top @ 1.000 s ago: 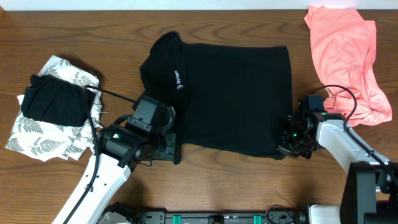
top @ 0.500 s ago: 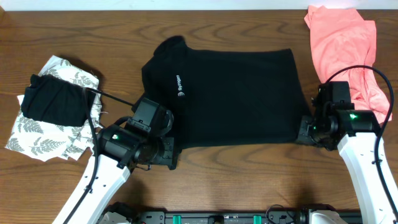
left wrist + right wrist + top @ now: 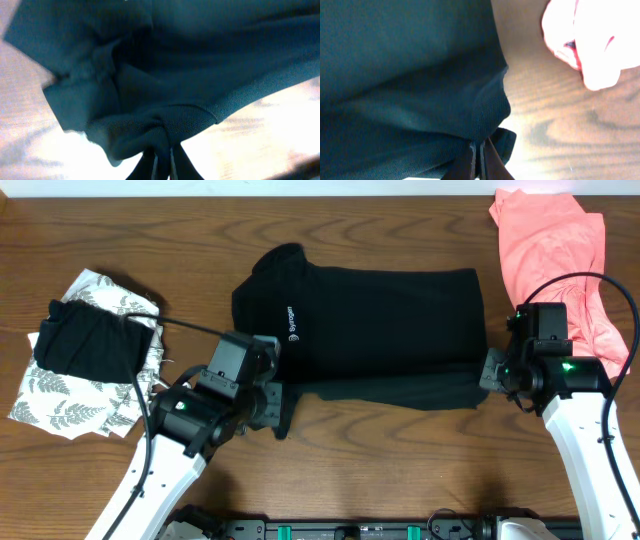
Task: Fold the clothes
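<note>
In the left wrist view, the left gripper [image 3: 162, 162] has its two dark fingers pressed together on a bunched corner of the black shirt [image 3: 200, 60]. The cloth is a fine knit with a small grain. It gathers into soft creases just above the fingertips, and the hem runs away to the right as a stitched edge.

In the right wrist view, the right gripper [image 3: 480, 159] is also closed on the shirt [image 3: 395, 75], pinching the rounded corner of the hem between its thin fingers.

From overhead, the shirt [image 3: 380, 320] lies in the middle of the wooden table [image 3: 400, 480], spread almost flat. Its near edge is held at both ends, by the left gripper [image 3: 277, 405] and the right gripper [image 3: 488, 373], and hangs there as a loose, wavy strip. A small white logo [image 3: 291, 320] sits near the collar, which points to the far left.

At the far right a crumpled salmon-pink garment [image 3: 555, 260] lies. At the left, a black garment [image 3: 85, 345] rests on a leaf-print garment [image 3: 60, 405].
</note>
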`<state>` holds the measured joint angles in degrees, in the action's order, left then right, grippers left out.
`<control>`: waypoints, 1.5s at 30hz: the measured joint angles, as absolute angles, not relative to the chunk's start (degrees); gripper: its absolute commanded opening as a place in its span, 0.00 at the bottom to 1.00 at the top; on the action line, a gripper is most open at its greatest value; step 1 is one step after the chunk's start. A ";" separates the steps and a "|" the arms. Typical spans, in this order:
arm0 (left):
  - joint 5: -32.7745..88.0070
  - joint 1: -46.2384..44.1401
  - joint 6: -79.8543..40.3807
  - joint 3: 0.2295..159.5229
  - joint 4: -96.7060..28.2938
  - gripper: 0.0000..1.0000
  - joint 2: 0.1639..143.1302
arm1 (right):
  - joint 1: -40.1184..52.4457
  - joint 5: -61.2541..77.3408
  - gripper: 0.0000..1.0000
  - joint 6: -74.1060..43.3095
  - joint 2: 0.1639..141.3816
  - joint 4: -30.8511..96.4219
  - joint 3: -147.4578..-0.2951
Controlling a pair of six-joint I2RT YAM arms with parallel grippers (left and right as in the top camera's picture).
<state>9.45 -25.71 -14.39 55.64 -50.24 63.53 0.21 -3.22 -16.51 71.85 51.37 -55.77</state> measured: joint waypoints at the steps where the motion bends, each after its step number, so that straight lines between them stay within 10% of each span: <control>1: 8.93 -25.71 -13.63 55.64 -48.93 0.09 64.25 | 0.21 -3.27 0.01 -16.49 72.10 50.52 -55.77; 14: 2.28 -25.71 -6.42 55.64 -36.47 0.25 82.59 | 0.23 -3.95 0.03 -16.49 91.77 35.68 -55.77; 21: -0.01 -22.61 -5.34 55.66 -29.21 0.50 85.43 | 0.21 -4.58 0.53 -16.03 96.23 30.76 -55.75; 45: 13.50 -17.74 -14.68 50.98 -47.75 0.51 78.46 | -0.36 3.05 0.70 -13.45 93.41 37.45 -56.21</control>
<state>13.50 -17.74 -14.68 50.98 -47.75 78.46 -0.36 3.05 -13.45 93.41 37.45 -56.21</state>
